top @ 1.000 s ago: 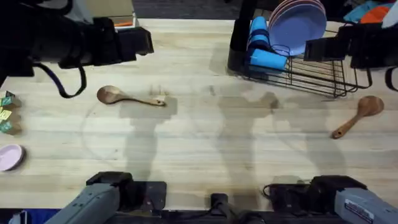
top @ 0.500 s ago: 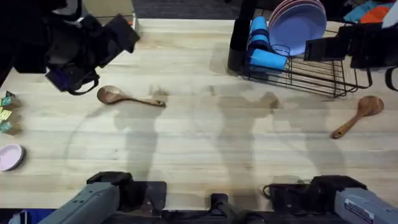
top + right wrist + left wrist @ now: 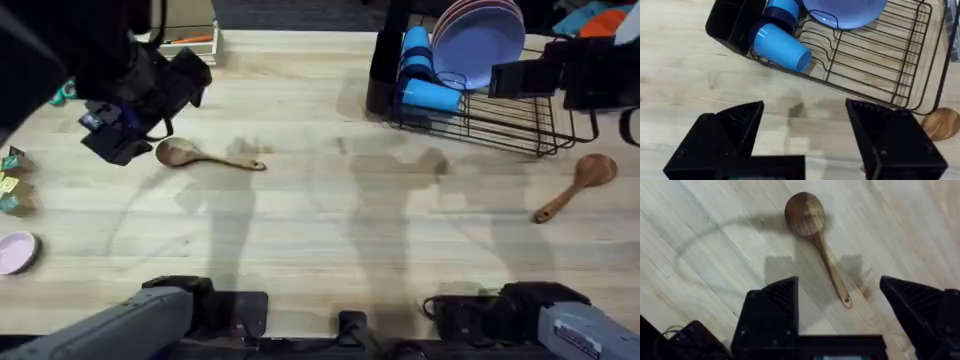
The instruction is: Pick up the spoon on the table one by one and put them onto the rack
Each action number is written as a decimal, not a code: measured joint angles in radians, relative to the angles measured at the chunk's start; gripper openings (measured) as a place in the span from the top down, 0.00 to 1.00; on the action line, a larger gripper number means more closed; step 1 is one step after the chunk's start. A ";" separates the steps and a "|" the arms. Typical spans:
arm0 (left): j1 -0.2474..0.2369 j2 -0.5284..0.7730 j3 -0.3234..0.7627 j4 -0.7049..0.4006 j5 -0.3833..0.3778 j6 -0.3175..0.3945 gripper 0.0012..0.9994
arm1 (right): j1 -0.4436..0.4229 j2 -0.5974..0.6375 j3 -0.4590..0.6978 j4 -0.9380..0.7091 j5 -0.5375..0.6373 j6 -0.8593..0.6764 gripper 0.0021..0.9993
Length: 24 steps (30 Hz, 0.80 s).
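Observation:
One brown wooden spoon [image 3: 205, 156] lies on the left of the table [image 3: 320, 230], bowl to the left. My left gripper [image 3: 188, 78] hovers above it, open; in the left wrist view the spoon [image 3: 815, 240] lies flat between and beyond the two black fingers [image 3: 775, 305]. A second spoon [image 3: 575, 185] lies at the right, just in front of the black wire rack [image 3: 500, 120]. My right gripper [image 3: 508, 78] hangs open over the rack's right end; its wrist view shows the rack [image 3: 875, 55], its black utensil cup [image 3: 732, 22] and the spoon's bowl [image 3: 942, 122].
Two blue cups [image 3: 425, 85] and purple plates [image 3: 478, 35] sit in the rack. A pink dish [image 3: 15, 250] and small packets [image 3: 10, 180] lie at the left edge, teal scissors [image 3: 65, 92] partly under the left arm.
The left arm has swung round and come down towards the left spoon, its gripper turning from pointing right to pointing downward. The right arm and both spoons have not moved.

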 joint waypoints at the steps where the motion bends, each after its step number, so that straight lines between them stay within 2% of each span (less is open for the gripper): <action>1: 0.000 0.015 0.000 0.000 -0.001 -0.007 0.01 | 0.000 0.000 0.000 0.000 0.000 0.000 0.01; 12: 0.000 0.126 0.000 0.013 -0.007 -0.054 0.01 | 0.000 0.000 0.000 0.000 0.000 0.000 0.01; 17: 0.000 0.157 -0.008 0.084 -0.006 -0.059 0.01 | 0.000 0.000 0.000 0.000 0.000 0.000 0.01; 22: 0.000 0.160 -0.090 0.171 0.000 -0.059 0.01 | 0.000 0.000 0.000 0.000 0.000 0.000 0.01; 24: 0.000 0.173 -0.155 0.233 0.002 -0.059 0.01 | 0.000 0.000 0.000 0.000 0.000 0.000 0.01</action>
